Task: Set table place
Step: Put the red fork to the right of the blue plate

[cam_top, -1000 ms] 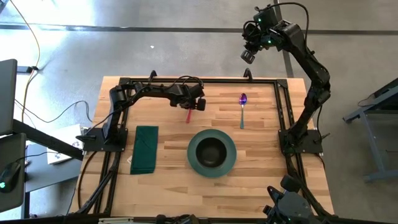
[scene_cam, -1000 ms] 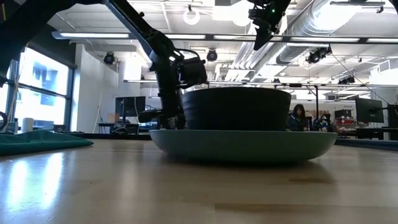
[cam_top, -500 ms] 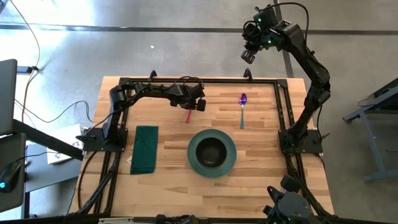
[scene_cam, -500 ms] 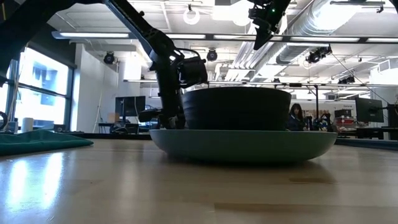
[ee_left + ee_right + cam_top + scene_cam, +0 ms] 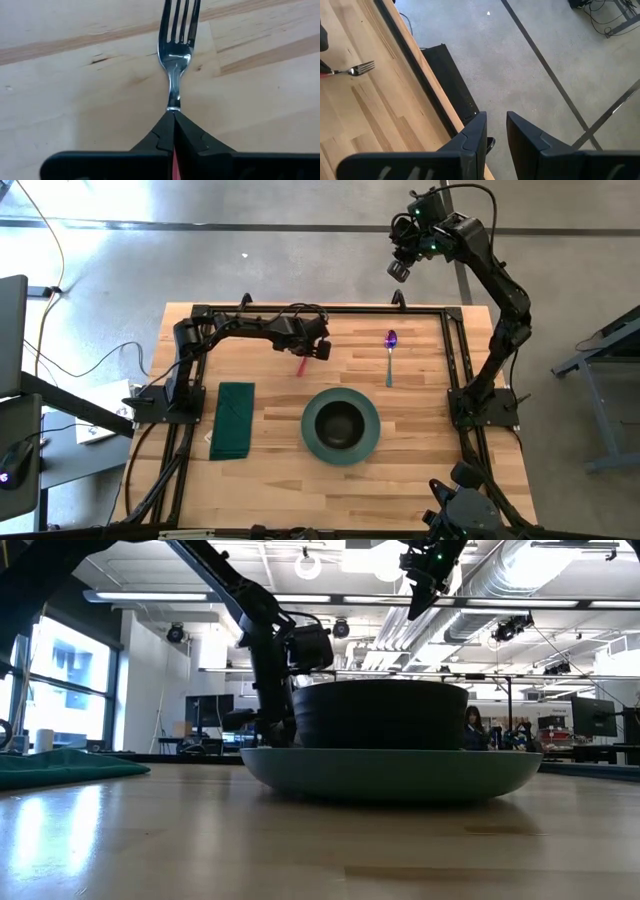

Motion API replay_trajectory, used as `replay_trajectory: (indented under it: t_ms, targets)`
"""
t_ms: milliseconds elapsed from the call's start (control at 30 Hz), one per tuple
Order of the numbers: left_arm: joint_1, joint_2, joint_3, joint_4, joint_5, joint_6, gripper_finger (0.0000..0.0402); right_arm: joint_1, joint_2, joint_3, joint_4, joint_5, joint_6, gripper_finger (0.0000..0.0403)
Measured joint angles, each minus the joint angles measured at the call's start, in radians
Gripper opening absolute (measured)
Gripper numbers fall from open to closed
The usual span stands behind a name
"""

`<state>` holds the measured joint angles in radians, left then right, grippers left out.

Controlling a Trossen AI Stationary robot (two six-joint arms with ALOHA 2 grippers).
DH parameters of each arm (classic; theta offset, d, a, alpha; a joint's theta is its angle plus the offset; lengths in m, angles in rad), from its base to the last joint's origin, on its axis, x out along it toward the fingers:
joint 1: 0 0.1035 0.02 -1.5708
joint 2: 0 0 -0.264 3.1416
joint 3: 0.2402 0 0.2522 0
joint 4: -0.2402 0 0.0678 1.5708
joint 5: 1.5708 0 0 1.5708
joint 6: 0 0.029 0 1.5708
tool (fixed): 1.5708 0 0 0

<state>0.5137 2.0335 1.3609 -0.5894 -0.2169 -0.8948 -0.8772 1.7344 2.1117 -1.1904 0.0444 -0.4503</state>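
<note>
My left gripper is over the far middle of the wooden table, shut on a fork that has metal tines and a red handle. The fork also shows in the right wrist view. A spoon with a purple end lies flat on the table to the right of the fork. A dark bowl stands in a teal plate at the table's middle. A folded green napkin lies flat at the left. My right gripper is open and empty, raised high beyond the table's far edge. My left gripper pinches the fork's neck, where the metal meets the red handle, between its two fingertips. The fingers come from above and lie across the fork. The tines point ahead of the fingers and the red handle trails toward the near edge. Whether the fork is clear of the table cannot be told.
A thin black rail frame runs along the table's far, left and right sides. Bare wood lies between the plate and the napkin and to the plate's right. In the low view the plate and bowl hide much of the table behind them.
My left gripper has risen a little, still shut on the fork; the red handle now slants slightly toward the table's left.
</note>
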Motion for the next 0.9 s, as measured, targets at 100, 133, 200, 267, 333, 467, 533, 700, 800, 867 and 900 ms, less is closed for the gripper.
replay_trajectory:
  t_ms: [100, 133, 200, 267, 333, 467, 533, 700, 800, 867, 900]
  targets:
    - [0.000, 0.000, 0.000, -0.002, 0.004, -0.005, 0.0005, 0.000, 0.000, 0.000, 0.000, 0.000, 0.000, 0.0066]
    - [0.000, 0.000, 0.000, -0.002, 0.003, -0.007, 0.0004, 0.000, 0.000, 0.000, 0.000, 0.000, 0.000, 0.0066]
    - [-0.005, -0.002, 0.000, 0.007, 0.001, -0.007, 0.0001, 0.000, 0.000, 0.000, 0.000, 0.000, 0.000, 0.0066]
    - [-0.003, -0.014, 0.000, 0.008, 0.002, -0.004, 0.0004, 0.000, 0.000, 0.000, 0.000, 0.000, 0.000, 0.0066]
    - [-0.003, -0.018, 0.019, -0.008, 0.000, 0.006, 0.0014, 0.000, 0.000, 0.000, 0.000, 0.000, 0.000, 0.0066]
    - [-0.003, -0.018, 0.059, -0.059, -0.005, 0.008, 0.0043, 0.000, 0.000, 0.000, 0.000, 0.000, 0.000, 0.0066]
    - [-0.004, -0.019, 0.067, -0.055, -0.028, 0.008, 0.0060, 0.000, 0.000, 0.000, 0.000, 0.000, 0.000, 0.0066]
    - [0.005, -0.018, 0.066, -0.059, -0.024, 0.008, 0.0106, 0.000, 0.000, 0.000, -0.001, 0.000, 0.000, 0.0066]
    - [0.004, -0.018, 0.066, -0.060, -0.027, 0.008, 0.0133, 0.000, 0.000, 0.000, -0.002, 0.000, -0.002, 0.0066]
    - [0.003, -0.018, 0.066, -0.059, -0.030, 0.008, 0.0149, 0.000, 0.000, 0.000, -0.002, 0.000, -0.003, 0.0066]
    - [0.003, -0.014, 0.067, -0.060, -0.030, 0.008, 0.0155, 0.000, 0.000, 0.000, -0.002, 0.000, -0.003, 0.0066]
